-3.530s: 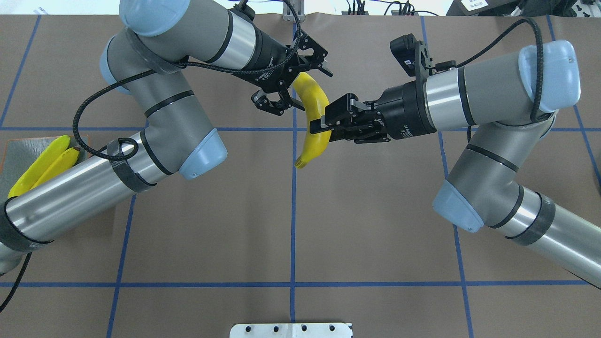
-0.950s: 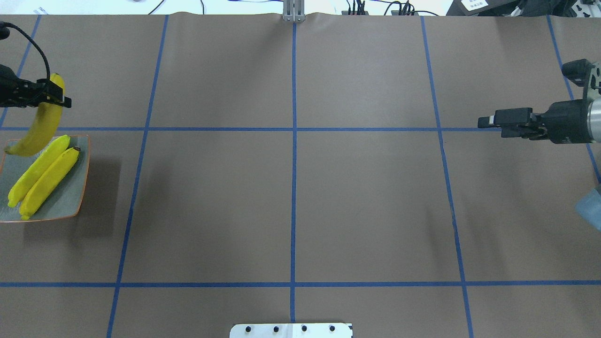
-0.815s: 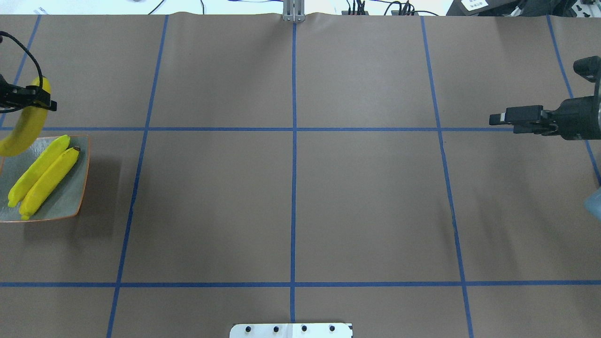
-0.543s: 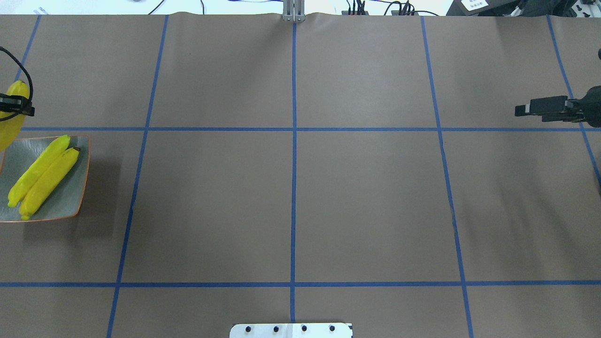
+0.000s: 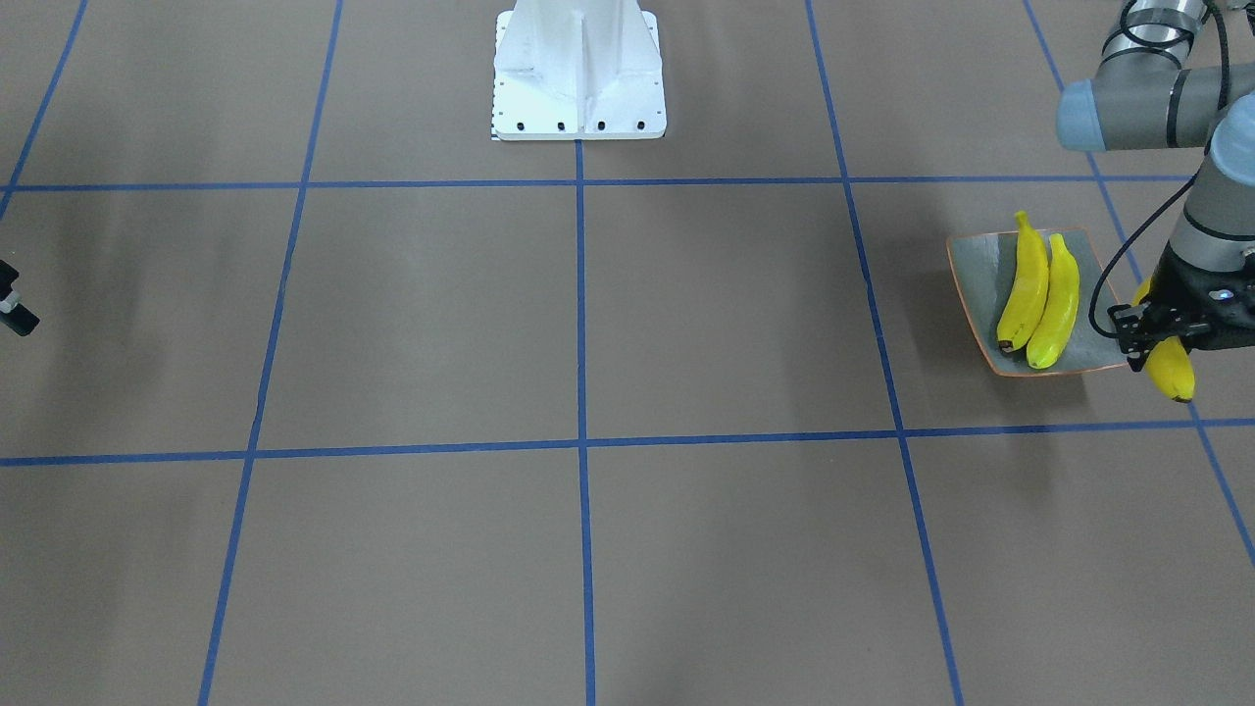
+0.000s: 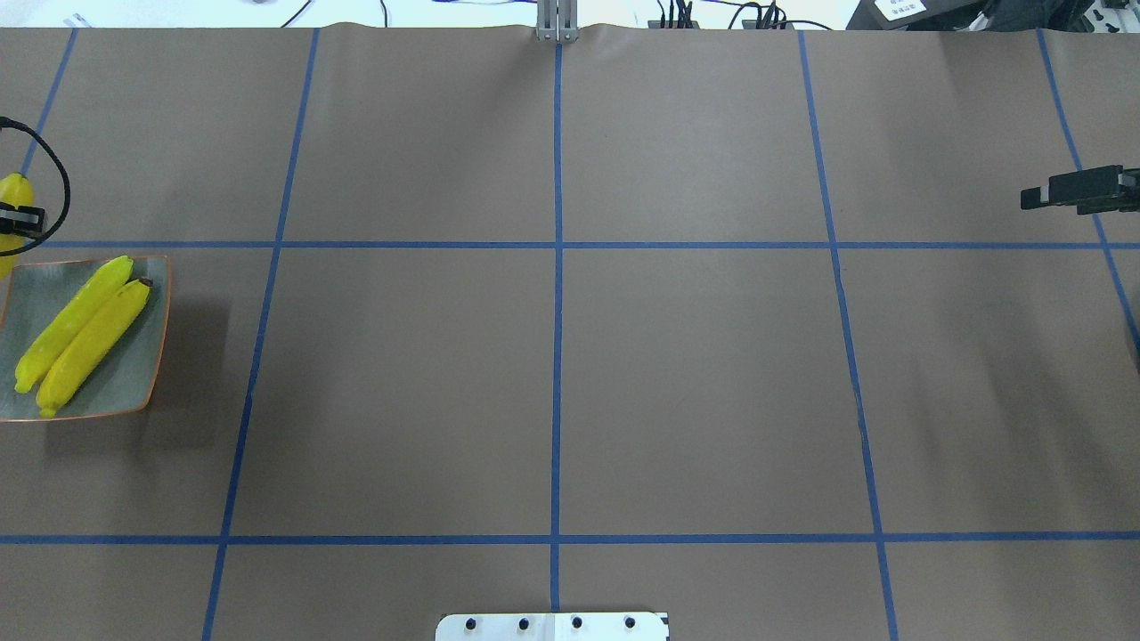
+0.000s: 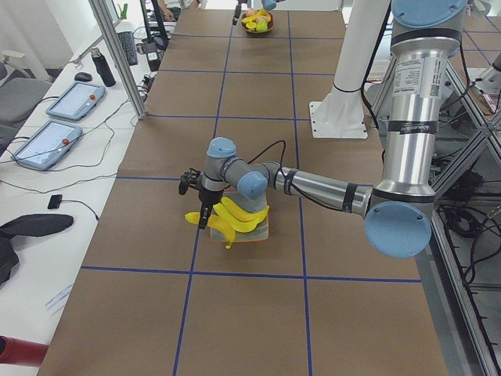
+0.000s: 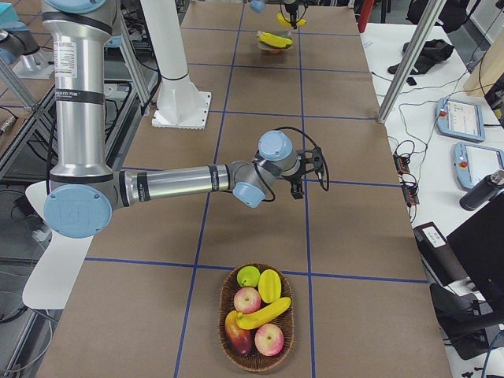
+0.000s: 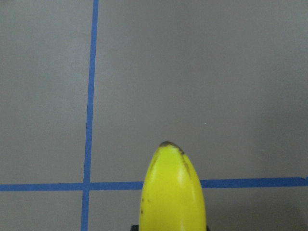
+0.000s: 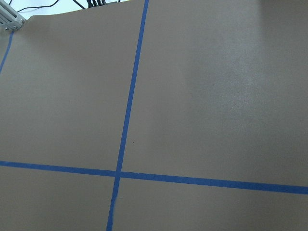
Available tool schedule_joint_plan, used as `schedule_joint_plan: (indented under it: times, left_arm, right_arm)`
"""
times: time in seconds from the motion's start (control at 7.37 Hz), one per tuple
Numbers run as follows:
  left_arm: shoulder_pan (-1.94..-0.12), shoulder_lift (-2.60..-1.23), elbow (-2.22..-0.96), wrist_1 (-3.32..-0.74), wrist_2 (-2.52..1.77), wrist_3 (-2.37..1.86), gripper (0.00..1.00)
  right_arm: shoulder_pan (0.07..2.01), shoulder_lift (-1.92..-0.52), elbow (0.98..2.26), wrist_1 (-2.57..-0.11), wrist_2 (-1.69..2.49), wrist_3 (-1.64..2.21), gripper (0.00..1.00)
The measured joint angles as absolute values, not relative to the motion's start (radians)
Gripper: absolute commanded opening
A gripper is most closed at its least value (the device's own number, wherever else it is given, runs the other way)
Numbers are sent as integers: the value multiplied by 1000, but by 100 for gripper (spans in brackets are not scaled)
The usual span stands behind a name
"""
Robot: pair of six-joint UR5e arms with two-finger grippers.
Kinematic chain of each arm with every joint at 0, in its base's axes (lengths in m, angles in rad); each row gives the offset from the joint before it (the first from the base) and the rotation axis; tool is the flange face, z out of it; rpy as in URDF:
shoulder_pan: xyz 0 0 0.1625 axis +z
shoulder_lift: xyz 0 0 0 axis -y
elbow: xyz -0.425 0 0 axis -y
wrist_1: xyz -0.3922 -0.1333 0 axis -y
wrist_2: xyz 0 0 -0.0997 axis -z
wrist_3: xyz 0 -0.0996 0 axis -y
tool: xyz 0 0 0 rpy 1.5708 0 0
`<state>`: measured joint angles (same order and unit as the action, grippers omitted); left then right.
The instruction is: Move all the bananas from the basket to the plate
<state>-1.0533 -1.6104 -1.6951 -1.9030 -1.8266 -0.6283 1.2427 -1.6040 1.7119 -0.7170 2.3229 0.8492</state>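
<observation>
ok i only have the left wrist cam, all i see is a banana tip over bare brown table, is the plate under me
Observer: Not quite. In the front-facing view the left gripper has the held banana hanging just past the plate's outer edge, not over its middle.
Operator: right, and is anything left in the basket
Observer: Yes. The right-side view shows one banana lying in the basket among other fruit.
</observation>
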Motion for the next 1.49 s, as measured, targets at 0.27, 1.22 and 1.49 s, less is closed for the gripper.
schedule_joint_plan:
  times: [0.27,1.22,1.49]
  left_arm:
    - [-1017,-1610,-1705,-1878,-1793,-635,0]
    - [-964,-1582,-1731,-1873,-1785,-640,99]
    - [-962,-1582,-1735,-1873,-1785,-640,99]
  right_arm:
    - [1245,-1607,1716,-719,2326,850,100]
    - [1244,-1605,1720,-719,2324,863,100]
    - [1243,-1598,1723,-719,2329,882,100]
